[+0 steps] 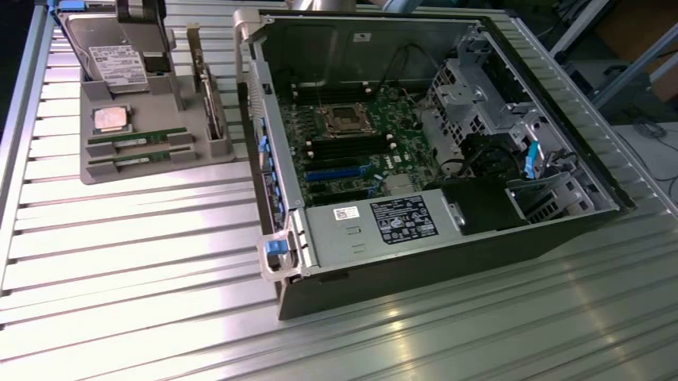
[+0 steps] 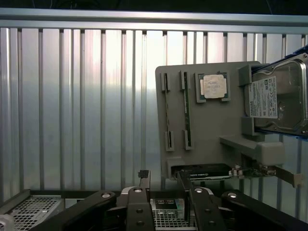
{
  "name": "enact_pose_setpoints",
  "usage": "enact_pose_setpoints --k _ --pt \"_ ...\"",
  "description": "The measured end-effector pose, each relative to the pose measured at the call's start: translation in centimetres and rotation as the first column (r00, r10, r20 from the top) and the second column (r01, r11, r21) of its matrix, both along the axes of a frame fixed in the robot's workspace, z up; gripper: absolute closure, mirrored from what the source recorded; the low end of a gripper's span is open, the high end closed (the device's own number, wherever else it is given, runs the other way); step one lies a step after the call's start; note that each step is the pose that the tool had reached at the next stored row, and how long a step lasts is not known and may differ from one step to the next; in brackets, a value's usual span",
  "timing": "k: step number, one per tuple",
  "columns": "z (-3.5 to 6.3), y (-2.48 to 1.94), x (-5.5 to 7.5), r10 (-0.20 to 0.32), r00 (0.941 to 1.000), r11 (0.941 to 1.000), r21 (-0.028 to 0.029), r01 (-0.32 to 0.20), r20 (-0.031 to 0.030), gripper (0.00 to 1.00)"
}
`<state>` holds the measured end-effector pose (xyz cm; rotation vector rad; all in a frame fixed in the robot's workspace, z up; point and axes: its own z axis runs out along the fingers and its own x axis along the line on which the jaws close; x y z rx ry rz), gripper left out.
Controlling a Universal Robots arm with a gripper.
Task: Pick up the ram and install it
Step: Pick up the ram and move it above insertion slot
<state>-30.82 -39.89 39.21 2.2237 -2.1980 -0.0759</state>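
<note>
Your jaws are part open, empty; ram sits edge-up in tray slots, presumably for easy pinching.

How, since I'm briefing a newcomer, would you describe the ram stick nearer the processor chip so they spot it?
Find the open computer case; the grey parts tray sits on the exterior view's left of it. Beside the tray's square silver processor chip lie two thin green sticks; the ram is the one nearer that chip, its twin farther.

Green ram, grey tray, silver table
</note>
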Motion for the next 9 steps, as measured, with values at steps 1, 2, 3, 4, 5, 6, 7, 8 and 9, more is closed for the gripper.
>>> enact_pose_setpoints --k 1,2,3,4,5,6,7,8,9 --pt "-0.12 0.0 0.0 0.0 1.0 1.0 -0.0002 0.0 -0.0002 0.64" --pt "-0.29 0.0 -0.1 0.0 1.0 1.0 -0.0001 0.0 -0.0002 0.64" --pt "-0.54 -0.01 -0.2 0.0 1.0 1.0 0.0009 0.0 -0.0001 0.64" --pt "-0.75 0.0 -0.2 0.0 1.0 1.0 0.0016 0.0 -0.0002 0.64" --pt "-0.89 0.0 -0.3 0.0 1.0 1.0 0.0021 0.0 -0.0002 0.64" --pt "-1.0 -0.01 -0.4 0.0 1.0 1.0 0.0026 0.0 -0.0003 0.64" --pt "-1.08 0.0 -0.5 0.0 1.0 1.0 0.0028 0.0 -0.0003 0.64" --pt "-1.23 0.0 -0.7 0.0 1.0 1.0 0.0032 0.0 -0.0002 0.64" --pt "-1.42 0.0 -0.9 0.0 1.0 1.0 0.0036 0.0 -0.0001 0.64"
